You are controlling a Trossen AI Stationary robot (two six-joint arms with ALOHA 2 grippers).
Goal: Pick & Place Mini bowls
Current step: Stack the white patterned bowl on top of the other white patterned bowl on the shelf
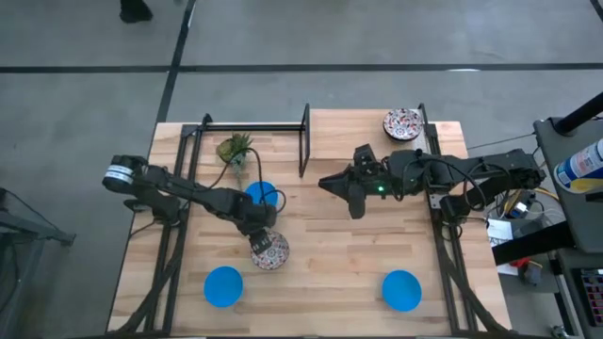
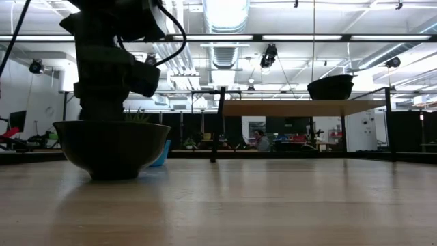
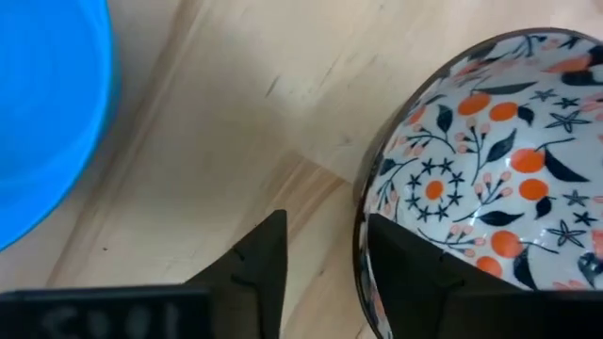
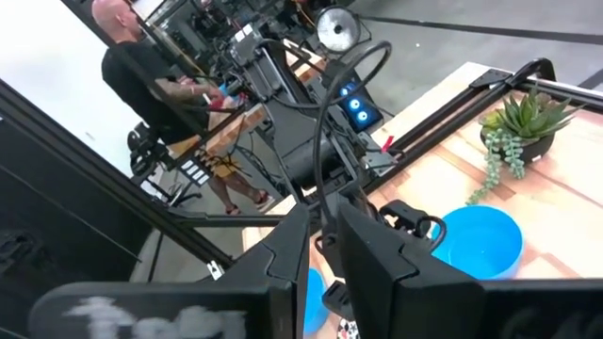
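Butcher-block wood fills my left wrist feed, and on it my left gripper [image 3: 320,273] straddles the rim of a floral bowl [image 3: 490,169]: one finger [image 3: 415,282] inside, the other outside on the table side, jaws apart around that rim with a gap showing, so I can't call it a firm hold. From above, that bowl [image 1: 268,250] sits left of the table's middle, touching nothing but the gripper. A blue bowl [image 1: 263,195] lies just behind it, near the green plant [image 1: 236,151]. Two more blue bowls rest toward the front edge, one at the left [image 1: 223,285] and one at the right [image 1: 401,289], well apart. A second floral bowl [image 1: 402,123] sits on the raised rack at the back right. My right gripper [image 1: 350,191] hovers over the middle, fingers nearly together, holding nothing. A person [image 4: 151,85] stands beyond the table.
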